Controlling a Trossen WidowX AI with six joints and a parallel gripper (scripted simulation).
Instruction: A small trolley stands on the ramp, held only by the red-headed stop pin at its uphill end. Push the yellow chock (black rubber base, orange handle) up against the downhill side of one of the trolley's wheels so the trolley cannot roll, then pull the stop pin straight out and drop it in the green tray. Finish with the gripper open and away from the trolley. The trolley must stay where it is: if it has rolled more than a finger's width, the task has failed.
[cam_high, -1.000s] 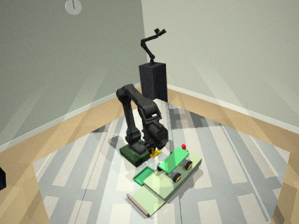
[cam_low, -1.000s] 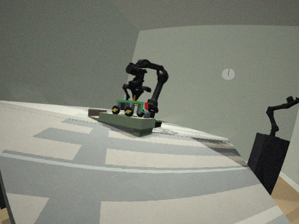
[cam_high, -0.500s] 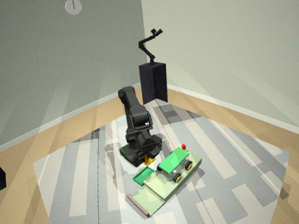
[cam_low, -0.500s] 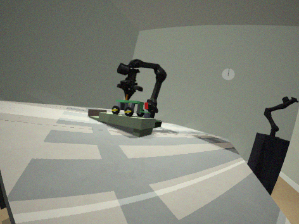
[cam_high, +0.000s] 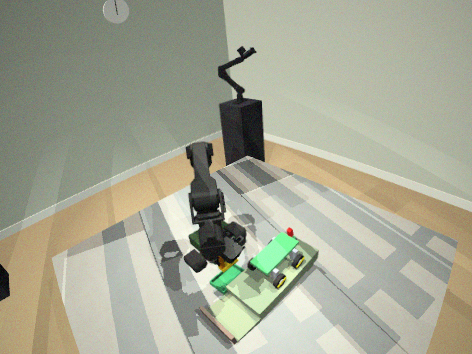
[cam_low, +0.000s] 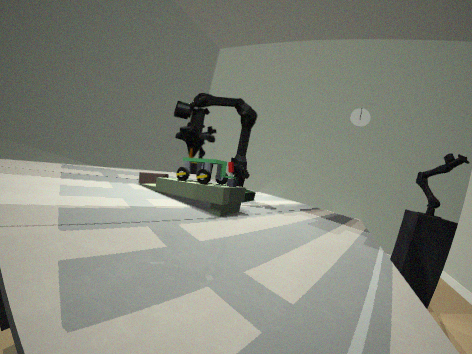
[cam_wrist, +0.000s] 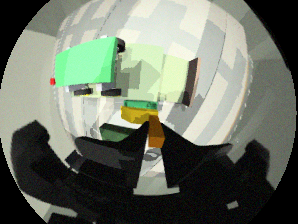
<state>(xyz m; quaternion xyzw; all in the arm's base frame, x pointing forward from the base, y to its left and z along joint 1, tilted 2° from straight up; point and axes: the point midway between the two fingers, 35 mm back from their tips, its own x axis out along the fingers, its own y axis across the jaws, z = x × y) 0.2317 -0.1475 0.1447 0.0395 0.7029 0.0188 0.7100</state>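
Observation:
My gripper (cam_high: 226, 258) (cam_wrist: 153, 124) is shut on the orange handle of the yellow chock (cam_high: 227, 265) (cam_wrist: 136, 115) (cam_low: 191, 153). It holds the chock in the air over or near the green tray (cam_high: 227, 278) (cam_wrist: 141, 104), beside the ramp; the black base is hard to make out. The trolley (cam_high: 274, 252) (cam_low: 202, 160) (cam_wrist: 87, 65) stands upright on the upper part of the ramp (cam_high: 260, 303) (cam_low: 200, 192) (cam_wrist: 142, 75). The red-headed stop pin (cam_high: 290, 231) (cam_low: 230, 167) (cam_wrist: 52, 81) stands at its uphill end. The pin's shaft is mostly hidden.
A brown end bar (cam_high: 217, 325) (cam_low: 152, 177) (cam_wrist: 192, 82) crosses the ramp's low end. The arm's dark green base (cam_high: 198, 239) (cam_wrist: 115, 133) is behind the tray. Another arm stands on a black pedestal (cam_high: 242, 132) (cam_low: 425, 250) in the background.

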